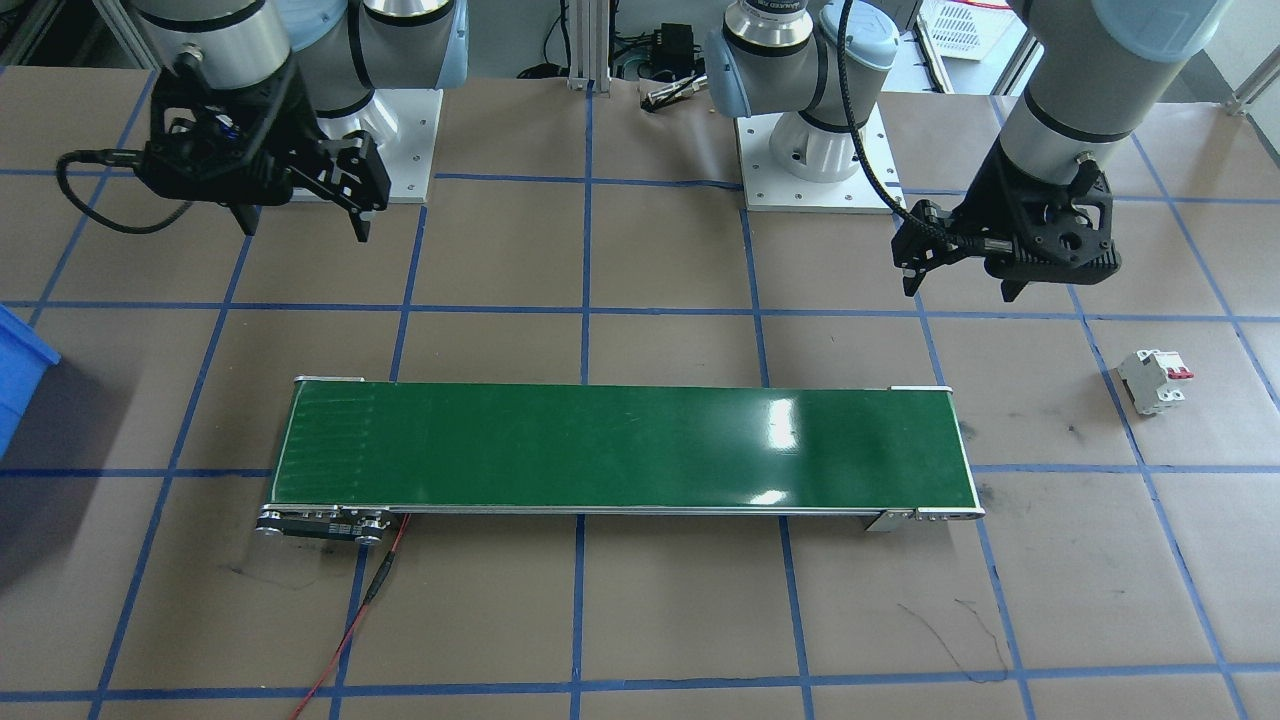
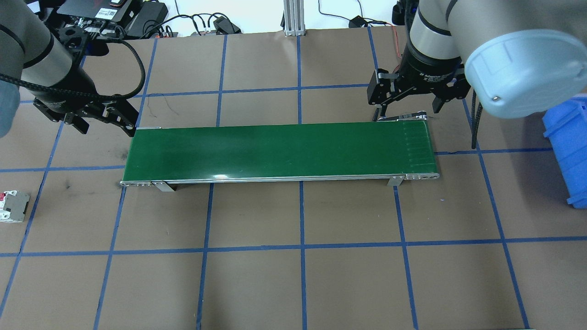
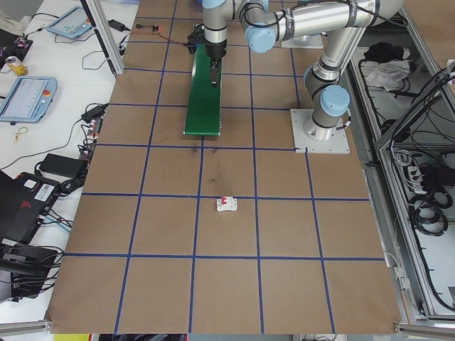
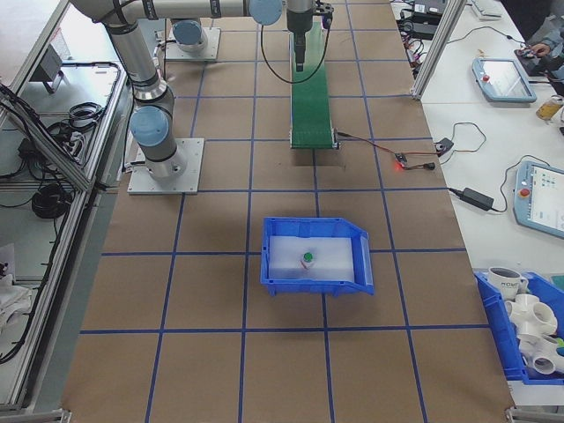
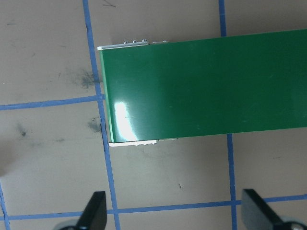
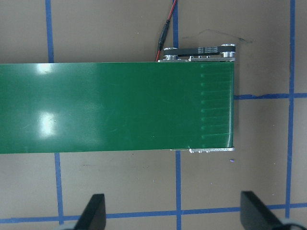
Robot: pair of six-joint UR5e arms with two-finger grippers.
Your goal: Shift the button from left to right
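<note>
Already the small green-capped button sits inside the blue plastic bin, low in the middle of the right side view, so the job looks done; both end effectors hang wide open, holding nothing

In the right-side view the small green-capped button inside the blue plastic bin is too small to show detail. Overhead, the picture's edge cuts off that bin and the white boxy circuit breaker.
</note>
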